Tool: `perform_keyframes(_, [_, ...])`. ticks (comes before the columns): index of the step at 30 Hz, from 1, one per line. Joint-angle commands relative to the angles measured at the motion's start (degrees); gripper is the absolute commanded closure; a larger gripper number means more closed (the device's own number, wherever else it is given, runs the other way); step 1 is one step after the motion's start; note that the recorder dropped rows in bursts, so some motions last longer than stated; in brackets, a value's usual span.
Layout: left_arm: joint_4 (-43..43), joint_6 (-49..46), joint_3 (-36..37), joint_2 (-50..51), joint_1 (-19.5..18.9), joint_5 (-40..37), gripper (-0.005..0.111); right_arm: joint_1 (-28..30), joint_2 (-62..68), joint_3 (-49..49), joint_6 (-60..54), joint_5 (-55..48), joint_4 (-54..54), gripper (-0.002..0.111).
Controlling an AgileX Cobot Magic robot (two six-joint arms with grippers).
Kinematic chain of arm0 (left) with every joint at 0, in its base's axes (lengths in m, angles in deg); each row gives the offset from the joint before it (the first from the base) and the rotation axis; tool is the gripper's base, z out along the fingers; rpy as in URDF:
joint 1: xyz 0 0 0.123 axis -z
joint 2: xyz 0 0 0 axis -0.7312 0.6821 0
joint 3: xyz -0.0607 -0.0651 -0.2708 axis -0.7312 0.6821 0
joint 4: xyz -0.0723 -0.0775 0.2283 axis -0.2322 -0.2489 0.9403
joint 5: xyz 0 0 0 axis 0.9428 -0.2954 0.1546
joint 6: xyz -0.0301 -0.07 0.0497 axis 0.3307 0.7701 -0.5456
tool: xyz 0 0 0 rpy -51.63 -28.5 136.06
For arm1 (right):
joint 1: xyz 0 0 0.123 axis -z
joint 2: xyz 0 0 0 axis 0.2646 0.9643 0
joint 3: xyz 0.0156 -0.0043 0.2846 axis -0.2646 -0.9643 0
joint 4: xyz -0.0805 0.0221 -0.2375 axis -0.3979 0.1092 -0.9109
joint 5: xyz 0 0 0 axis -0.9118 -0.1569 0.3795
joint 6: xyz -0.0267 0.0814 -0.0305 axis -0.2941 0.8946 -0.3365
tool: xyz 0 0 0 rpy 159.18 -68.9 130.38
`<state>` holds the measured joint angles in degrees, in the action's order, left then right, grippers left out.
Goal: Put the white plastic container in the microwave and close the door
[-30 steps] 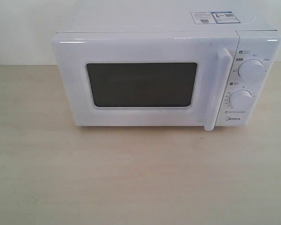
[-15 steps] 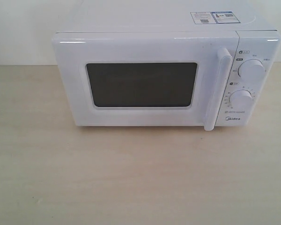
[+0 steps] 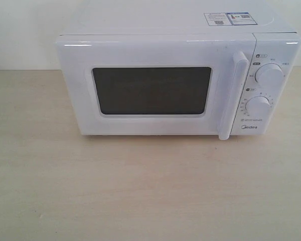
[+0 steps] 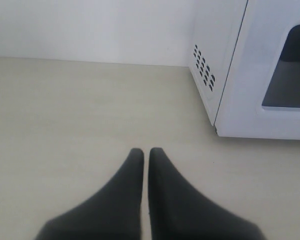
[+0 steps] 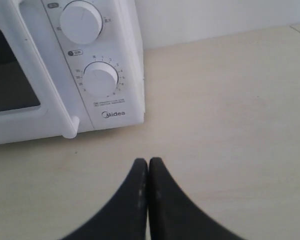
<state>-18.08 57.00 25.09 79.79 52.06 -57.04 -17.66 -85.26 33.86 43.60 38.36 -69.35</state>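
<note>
The white Midea microwave (image 3: 178, 80) stands at the back of the table with its door (image 3: 155, 88) closed, dark window facing me and the bar handle (image 3: 232, 95) upright beside two round dials (image 3: 269, 75). The white plastic container shows in no view. In the left wrist view my left gripper (image 4: 146, 151) is shut and empty over bare table, near the microwave's vented side (image 4: 205, 70). In the right wrist view my right gripper (image 5: 148, 161) is shut and empty, in front of the dial panel (image 5: 101, 79). Neither gripper appears in the exterior view.
The pale wooden table (image 3: 150, 191) stretches in front of the microwave. A white wall (image 3: 20, 30) runs behind it. Sticker labels (image 3: 228, 18) lie on the microwave's top.
</note>
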Motion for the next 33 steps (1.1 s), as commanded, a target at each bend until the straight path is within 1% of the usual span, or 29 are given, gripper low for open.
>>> perform_keyframes(1, [-0.43, 0.10, 0.23, -0.20, 0.18, 0.40, 0.102, -1.03, -0.20, 0.04, -0.11, 1.14, 0.06, 0.108])
perform_keyframes(33, [-0.43, 0.10, 0.23, -0.20, 0.18, 0.40, 0.102, -1.03, -0.20, 0.04, -0.11, 1.79, 0.17, 0.108])
